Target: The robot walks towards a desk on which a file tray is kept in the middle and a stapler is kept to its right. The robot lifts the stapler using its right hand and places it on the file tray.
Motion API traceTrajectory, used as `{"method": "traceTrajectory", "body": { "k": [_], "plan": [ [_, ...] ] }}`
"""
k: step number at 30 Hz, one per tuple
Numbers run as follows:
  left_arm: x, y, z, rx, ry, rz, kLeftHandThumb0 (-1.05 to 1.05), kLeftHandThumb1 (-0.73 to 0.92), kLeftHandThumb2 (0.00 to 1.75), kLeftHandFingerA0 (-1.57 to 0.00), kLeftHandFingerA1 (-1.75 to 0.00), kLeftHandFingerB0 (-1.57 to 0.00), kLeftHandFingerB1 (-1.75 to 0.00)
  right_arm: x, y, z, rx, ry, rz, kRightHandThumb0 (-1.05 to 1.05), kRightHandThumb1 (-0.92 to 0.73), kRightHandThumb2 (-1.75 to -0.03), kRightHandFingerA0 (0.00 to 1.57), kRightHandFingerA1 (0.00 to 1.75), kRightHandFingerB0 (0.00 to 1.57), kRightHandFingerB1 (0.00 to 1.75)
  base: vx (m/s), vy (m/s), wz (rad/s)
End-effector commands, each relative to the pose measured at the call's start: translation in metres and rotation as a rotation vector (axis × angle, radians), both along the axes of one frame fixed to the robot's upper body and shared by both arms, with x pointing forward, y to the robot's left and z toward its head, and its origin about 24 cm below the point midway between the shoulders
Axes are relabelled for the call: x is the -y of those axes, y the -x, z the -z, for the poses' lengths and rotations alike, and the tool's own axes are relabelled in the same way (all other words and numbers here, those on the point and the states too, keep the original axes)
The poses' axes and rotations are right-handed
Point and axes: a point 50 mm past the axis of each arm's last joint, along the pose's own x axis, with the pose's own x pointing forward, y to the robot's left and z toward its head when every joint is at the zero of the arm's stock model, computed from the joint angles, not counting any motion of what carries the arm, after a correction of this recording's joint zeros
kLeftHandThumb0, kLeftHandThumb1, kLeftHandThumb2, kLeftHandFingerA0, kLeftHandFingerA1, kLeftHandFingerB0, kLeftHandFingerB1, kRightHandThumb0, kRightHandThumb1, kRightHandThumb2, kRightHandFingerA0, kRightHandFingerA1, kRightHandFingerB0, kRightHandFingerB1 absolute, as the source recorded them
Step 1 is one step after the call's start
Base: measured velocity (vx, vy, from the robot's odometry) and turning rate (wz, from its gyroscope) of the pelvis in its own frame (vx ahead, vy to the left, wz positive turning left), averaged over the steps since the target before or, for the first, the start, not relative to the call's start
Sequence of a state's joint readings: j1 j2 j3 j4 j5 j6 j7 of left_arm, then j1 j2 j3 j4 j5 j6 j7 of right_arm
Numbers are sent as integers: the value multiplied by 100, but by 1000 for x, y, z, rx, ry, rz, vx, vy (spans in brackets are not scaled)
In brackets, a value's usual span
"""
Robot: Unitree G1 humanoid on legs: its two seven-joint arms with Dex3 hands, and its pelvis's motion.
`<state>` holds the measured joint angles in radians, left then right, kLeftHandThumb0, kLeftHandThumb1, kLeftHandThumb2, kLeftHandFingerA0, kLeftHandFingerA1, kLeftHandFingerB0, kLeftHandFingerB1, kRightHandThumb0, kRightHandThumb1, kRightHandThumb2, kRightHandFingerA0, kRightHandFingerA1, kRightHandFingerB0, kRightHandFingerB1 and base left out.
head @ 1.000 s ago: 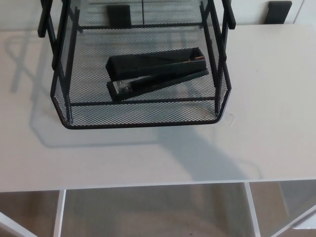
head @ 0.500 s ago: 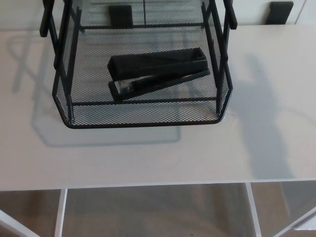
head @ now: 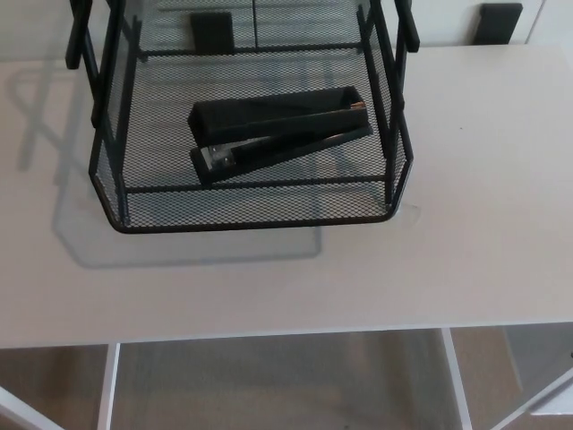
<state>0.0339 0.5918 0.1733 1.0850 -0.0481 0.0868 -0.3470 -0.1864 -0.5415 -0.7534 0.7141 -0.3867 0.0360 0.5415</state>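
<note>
So the stapler sits inside the file tray on the surface, long axis left-right, right end angled away from me. Neither robot hand is in shot, so I can't tell grip or which is nearer.

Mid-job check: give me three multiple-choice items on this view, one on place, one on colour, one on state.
1. Where is the stapler?
A. on the floor
B. inside the file tray
C. on a chair

2. What colour is the tray's mesh?
A. black
B. white
C. red

3. How does the stapler lie?
A. standing on end
B. hanging off the rim
C. flat on the mesh floor

Answers:
1 B: the mesh walls surround it.
2 A: the wire is dark against the pale desk.
3 C: its long side rests on the mesh.
</note>
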Motion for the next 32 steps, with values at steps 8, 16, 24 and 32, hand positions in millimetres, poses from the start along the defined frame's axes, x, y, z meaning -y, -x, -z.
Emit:
{"method": "traceTrajectory", "body": {
  "k": [8,16,24,32],
  "plan": [
    [-10,11,-4,-30,-45,-11,-58,81,63,-37,-43,-21,-35,-31,118,134,201,-479,831,-46,-67,-63,9,27,8,23,0,0,0],
    [-11,12,-6,-19,-40,-12,-63,67,88,-28,-50,-17,-45,-32,108,135,34,-357,749,-60,-56,-78,9,36,7,29,0,0,0],
    [-11,11,-8,-15,-39,-2,-59,81,63,-36,-43,-21,-35,-34,106,136,58,-378,745,-53,-49,-83,0,34,0,31,0,0,0],
    [-12,14,-6,-21,-47,-14,-63,68,87,-28,-50,-19,-45,-34,103,135,-7,-306,662,-62,-62,-73,10,32,5,23,0,0,0]
  ]
}}
